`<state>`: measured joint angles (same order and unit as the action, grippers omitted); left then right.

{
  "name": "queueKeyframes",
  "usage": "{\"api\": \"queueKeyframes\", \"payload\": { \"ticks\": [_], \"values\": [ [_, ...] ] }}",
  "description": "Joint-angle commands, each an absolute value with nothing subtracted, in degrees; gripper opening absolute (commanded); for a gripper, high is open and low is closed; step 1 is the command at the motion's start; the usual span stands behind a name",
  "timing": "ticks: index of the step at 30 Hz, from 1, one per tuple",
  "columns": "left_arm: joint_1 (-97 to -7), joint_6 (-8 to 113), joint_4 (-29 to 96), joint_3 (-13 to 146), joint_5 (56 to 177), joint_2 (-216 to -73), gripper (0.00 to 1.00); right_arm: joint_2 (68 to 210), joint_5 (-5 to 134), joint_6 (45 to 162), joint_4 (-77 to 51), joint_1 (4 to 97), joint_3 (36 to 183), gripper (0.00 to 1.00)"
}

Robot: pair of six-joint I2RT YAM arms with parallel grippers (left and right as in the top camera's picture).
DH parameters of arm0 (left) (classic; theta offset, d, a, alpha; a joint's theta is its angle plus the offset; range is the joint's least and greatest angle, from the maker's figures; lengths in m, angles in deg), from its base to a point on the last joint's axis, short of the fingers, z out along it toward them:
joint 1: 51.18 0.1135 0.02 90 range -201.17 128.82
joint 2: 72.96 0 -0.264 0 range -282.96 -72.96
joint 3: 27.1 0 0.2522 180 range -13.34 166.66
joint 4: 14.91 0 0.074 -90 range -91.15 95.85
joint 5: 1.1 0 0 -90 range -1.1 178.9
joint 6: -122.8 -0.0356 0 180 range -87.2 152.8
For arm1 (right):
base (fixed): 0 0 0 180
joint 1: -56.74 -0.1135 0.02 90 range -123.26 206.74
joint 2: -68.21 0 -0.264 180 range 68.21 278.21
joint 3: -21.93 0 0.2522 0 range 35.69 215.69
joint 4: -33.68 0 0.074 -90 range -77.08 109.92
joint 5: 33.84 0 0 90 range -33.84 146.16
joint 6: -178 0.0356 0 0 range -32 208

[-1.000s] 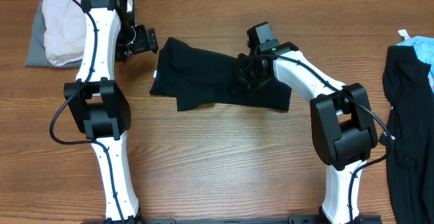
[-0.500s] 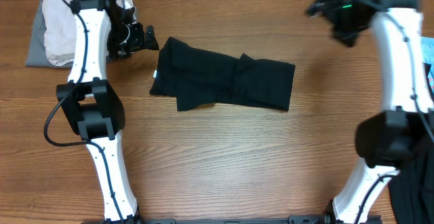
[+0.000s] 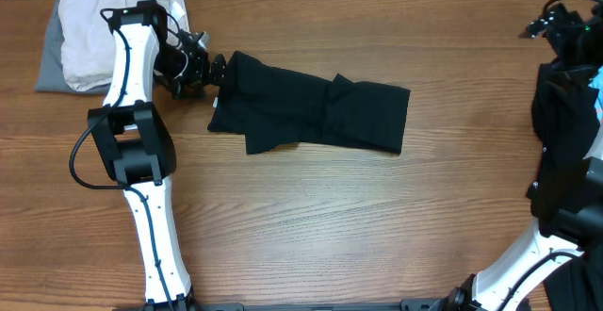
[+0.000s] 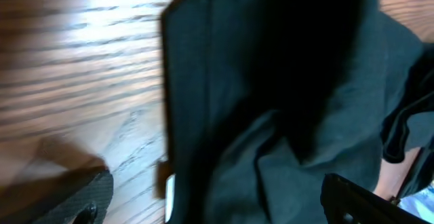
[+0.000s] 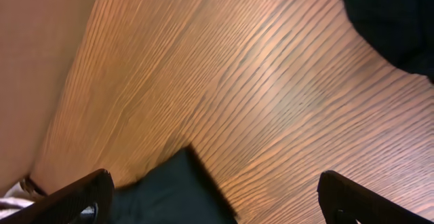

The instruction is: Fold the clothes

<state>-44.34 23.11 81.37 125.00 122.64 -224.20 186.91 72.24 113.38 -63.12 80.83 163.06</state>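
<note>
A black T-shirt (image 3: 311,113), folded into a long band, lies across the middle of the wooden table (image 3: 330,226). My left gripper (image 3: 215,69) is at the shirt's upper left corner, open. In the left wrist view the black fabric (image 4: 285,108) fills the space between the fingers, and a small white tag (image 4: 169,187) shows at its edge; the gripper (image 4: 217,207) straddles that edge without closing. My right gripper (image 3: 546,26) is raised at the far right back, open and holding nothing. Its wrist view shows the shirt's corner (image 5: 176,190) far below between the fingertips.
A pile of cream and grey clothes (image 3: 99,28) sits at the back left corner, right behind the left arm. More black clothes (image 3: 565,141) and a light blue piece (image 3: 579,66) lie along the right edge, under the right arm.
The right gripper opened off the shirt's middle and swung up and away to the far right back. The left gripper moved right, onto the shirt's upper left corner.
</note>
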Motion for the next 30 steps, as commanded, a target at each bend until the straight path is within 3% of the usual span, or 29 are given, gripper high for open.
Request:
{"api": "queueKeyframes", "payload": {
  "ticks": [1,14,19,21,22,30],
  "values": [
    [-45.9,20.4,81.3,124.7,125.0,-227.4,1.0,186.5,72.1,112.8,-62.9,81.6,163.5,1.0],
    [-54.0,23.4,80.7,124.7,123.2,-229.8,0.99,186.5,72.1,112.8,-62.9,81.6,163.5,1.0],
    [-55.0,24.2,80.3,124.7,122.5,-229.8,0.59,186.5,72.1,112.8,-62.9,81.6,163.5,1.0],
    [-55.0,27.7,79.7,124.7,118.9,-229.8,0.26,186.5,72.1,112.8,-62.9,81.6,163.5,1.0],
    [-55.0,30.3,79.4,124.7,116.4,-229.8,0.04,186.5,72.1,112.8,-62.9,81.6,163.5,1.0],
    [-51.8,40.9,83.4,131.5,100.7,-229.7,0.04,186.5,72.1,112.8,-62.9,81.6,163.5,1.0]
  ]
}}
